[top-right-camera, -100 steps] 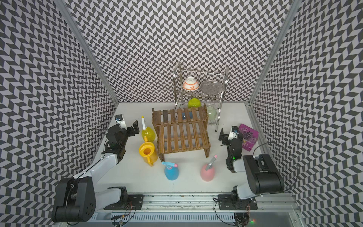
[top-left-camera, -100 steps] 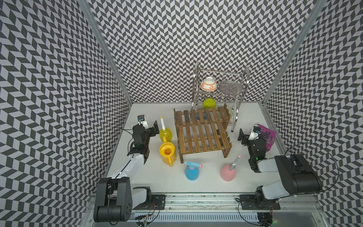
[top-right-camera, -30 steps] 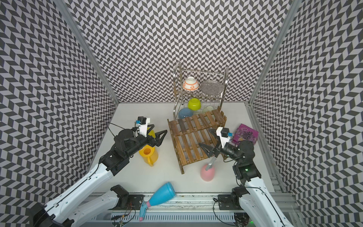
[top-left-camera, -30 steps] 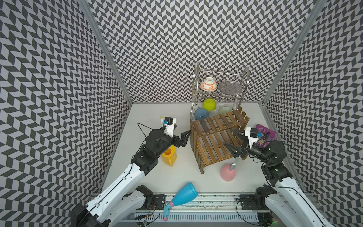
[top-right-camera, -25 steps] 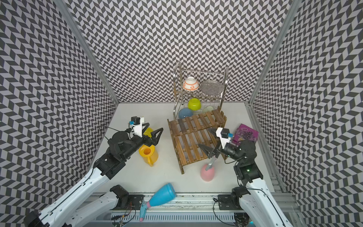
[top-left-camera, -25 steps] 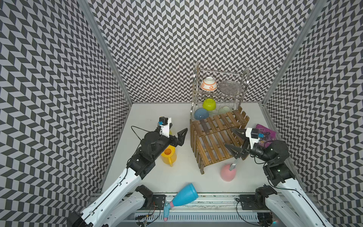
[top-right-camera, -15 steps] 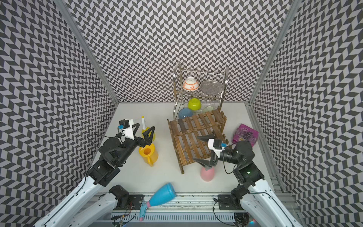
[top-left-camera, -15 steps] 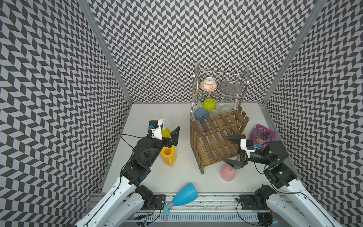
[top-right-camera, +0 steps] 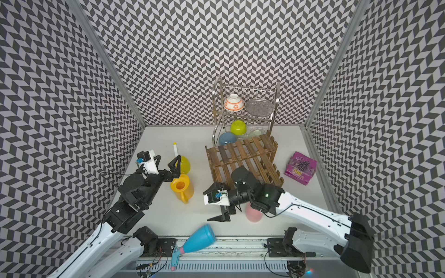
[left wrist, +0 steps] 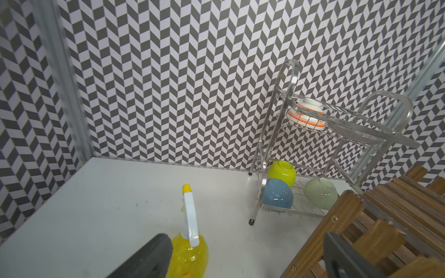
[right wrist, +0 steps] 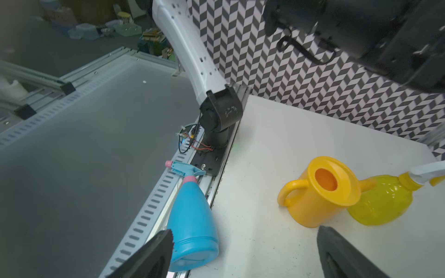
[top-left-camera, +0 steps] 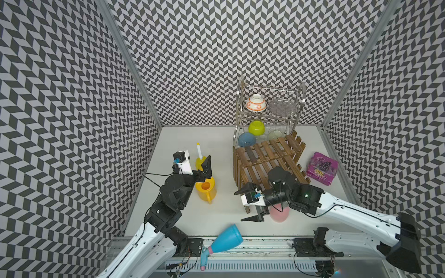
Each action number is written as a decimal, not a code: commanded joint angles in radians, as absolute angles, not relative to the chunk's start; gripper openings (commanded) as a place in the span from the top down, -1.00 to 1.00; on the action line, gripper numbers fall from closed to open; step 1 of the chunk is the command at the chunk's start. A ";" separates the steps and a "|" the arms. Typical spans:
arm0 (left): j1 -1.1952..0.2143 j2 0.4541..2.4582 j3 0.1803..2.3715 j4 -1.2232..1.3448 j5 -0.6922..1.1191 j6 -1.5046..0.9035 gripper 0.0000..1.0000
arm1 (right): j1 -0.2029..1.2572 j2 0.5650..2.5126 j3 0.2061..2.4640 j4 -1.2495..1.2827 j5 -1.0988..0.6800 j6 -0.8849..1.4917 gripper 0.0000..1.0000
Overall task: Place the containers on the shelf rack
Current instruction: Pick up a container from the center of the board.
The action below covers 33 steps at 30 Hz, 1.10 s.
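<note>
My left fingers (top-right-camera: 177,164) are spread wide with nothing between them, held above the worktop (top-left-camera: 226,154) near its left edge. The translucent yellow spray bottle (top-left-camera: 200,161) stands upright close by one of them. The yellow watering can (top-left-camera: 206,191) stands just beside that bottle, on the side toward the front edge.

My right fingers (top-left-camera: 255,216) are wide apart too and hold nothing. They hang high over the worktop near the front edge and point toward the left edge. The blue spray bottle (top-left-camera: 226,241) lies on its side across the front edge, with its pink collar and trigger out over the rail (top-left-camera: 265,242). In the right wrist view its base is just beside one finger.

The pink spray bottle (top-left-camera: 279,214) sits under my right arm (top-left-camera: 337,209), mostly hidden, close to the front of the shelf rack (top-left-camera: 267,150). That rack sits askew toward the back right corner, just in front of the steel dish rack (top-left-camera: 240,96).
</note>
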State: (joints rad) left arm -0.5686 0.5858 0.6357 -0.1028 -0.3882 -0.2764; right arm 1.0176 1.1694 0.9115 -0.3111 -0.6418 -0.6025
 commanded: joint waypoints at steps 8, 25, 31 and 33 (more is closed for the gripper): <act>-0.538 0.532 0.615 -0.177 -0.509 -0.324 -1.00 | 1.094 1.346 1.042 -0.480 -0.555 -0.742 -0.87; -0.511 0.481 0.584 -0.167 -0.552 -0.312 -1.00 | 1.212 1.532 1.101 -0.607 -0.489 -0.709 -0.73; -0.503 0.480 0.585 -0.176 -0.547 -0.311 -1.00 | 1.246 1.599 1.138 -0.660 -0.464 -0.706 -0.74; -0.502 0.479 0.585 -0.183 -0.547 -0.311 -1.00 | 1.249 1.617 1.149 -0.668 -0.449 -0.701 -0.74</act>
